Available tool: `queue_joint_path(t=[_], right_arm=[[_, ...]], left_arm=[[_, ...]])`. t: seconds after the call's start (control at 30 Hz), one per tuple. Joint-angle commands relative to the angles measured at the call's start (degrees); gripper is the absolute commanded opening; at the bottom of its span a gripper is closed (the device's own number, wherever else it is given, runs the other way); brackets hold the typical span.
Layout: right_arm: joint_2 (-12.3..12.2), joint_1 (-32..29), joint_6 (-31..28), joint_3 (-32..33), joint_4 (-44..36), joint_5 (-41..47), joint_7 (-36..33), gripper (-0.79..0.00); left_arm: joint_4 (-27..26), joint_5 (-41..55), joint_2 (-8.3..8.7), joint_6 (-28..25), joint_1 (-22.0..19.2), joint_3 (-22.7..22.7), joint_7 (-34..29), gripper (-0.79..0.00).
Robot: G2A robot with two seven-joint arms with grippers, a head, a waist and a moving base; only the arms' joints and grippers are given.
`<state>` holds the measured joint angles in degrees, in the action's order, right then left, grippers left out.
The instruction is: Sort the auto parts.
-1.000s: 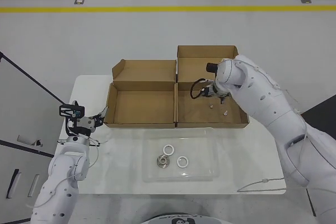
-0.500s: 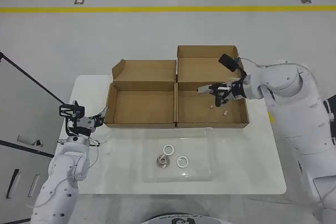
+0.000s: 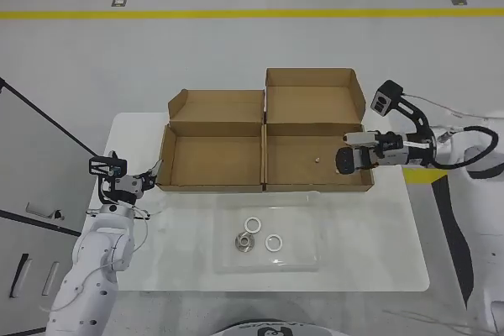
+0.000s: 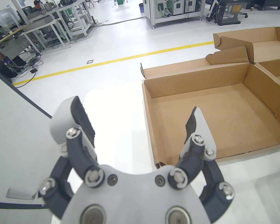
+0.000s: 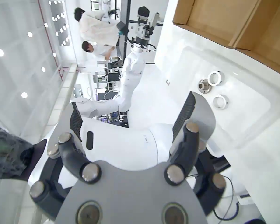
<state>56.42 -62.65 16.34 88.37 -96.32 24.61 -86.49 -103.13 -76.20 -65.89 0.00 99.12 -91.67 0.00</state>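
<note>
Right gripper (image 5: 133, 108) empty, fingers apart, at right box (image 3: 294, 168) edge. Left gripper (image 4: 136, 110) also apart. Two rings (image 3: 254, 224) and metal hub (image 3: 244, 243) lie in clear tray (image 3: 223, 265). Suggest dropping straight over hub, centred, and clamping its neck.

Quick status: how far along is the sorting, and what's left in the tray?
Done: two small parts are in the right box; the left box holds none. In hand: nothing; left gripper and right gripper are open. Left: two white rings and a metal flanged part in the clear tray.
</note>
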Motion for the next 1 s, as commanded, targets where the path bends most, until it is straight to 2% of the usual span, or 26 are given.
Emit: queue_joint_path(t=[0.0, 0.13, 0.43, 0.97], right_arm=[[-0.23, -1.4, -0.68, 2.03, -0.08, 2.52, -0.13, 0.0], [-0.69, -4.68, -1.98, 6.12, -0.96, 6.85, -0.25, 0.0], [-1.67, -10.33, -2.29, 11.9, -3.91, 10.08, 0.48, 0.0], [-1.75, -10.82, -2.86, 12.47, -4.12, 10.92, 1.03, 0.0]], left_arm=[[0.0, 0.0, 0.0, 0.0, 0.0, 0.0, 0.0, 0.0], [0.0, 0.0, 0.0, 0.0, 0.0, 0.0, 0.0, 0.0], [0.0, 0.0, 0.0, 0.0, 0.0, 0.0, 0.0, 0.0], [0.0, 0.0, 0.0, 0.0, 0.0, 0.0, 0.0, 0.0]])
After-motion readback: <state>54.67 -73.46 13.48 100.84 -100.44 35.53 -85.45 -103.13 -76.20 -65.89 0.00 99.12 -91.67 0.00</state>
